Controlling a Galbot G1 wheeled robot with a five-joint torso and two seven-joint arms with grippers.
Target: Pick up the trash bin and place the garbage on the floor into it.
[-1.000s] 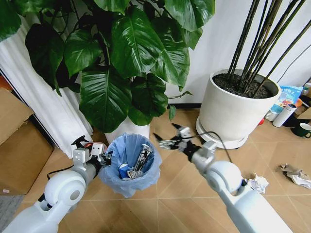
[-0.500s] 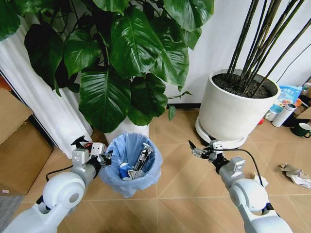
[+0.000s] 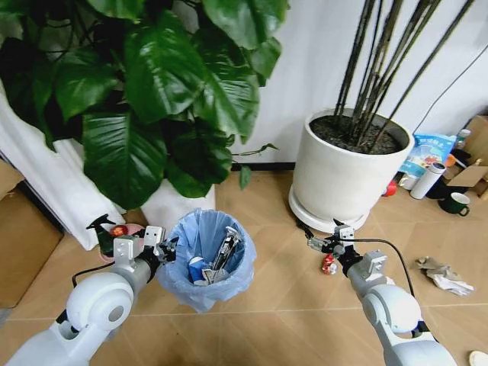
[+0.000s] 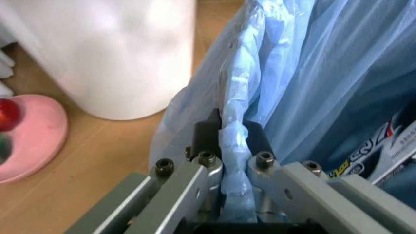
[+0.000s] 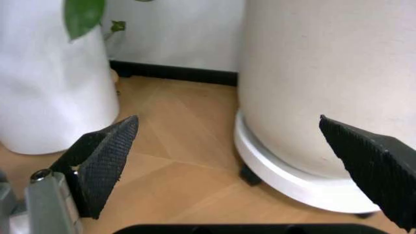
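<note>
Left end effector (image 4: 232,141) pinched tight on rim of small round trash bin with crinkly light-blue plastic bag (image 3: 200,263), holding it over wood floor (image 3: 259,305). Wrappers sit inside bin. Right end effector (image 3: 319,244) wide open, nothing in it, low near big white plant pot (image 3: 345,171). Small red-white bit (image 3: 329,264) lies on floor just below it. Crumpled paper wad (image 3: 444,276) lies farther right.

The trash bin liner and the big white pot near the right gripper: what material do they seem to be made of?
The trash bin liner looks like thin translucent light-blue plastic film: it crinkles and bunches where the left gripper pinches it. The white pot seems ceramic or hard plastic, smooth and matte; which one is unclear.
</note>
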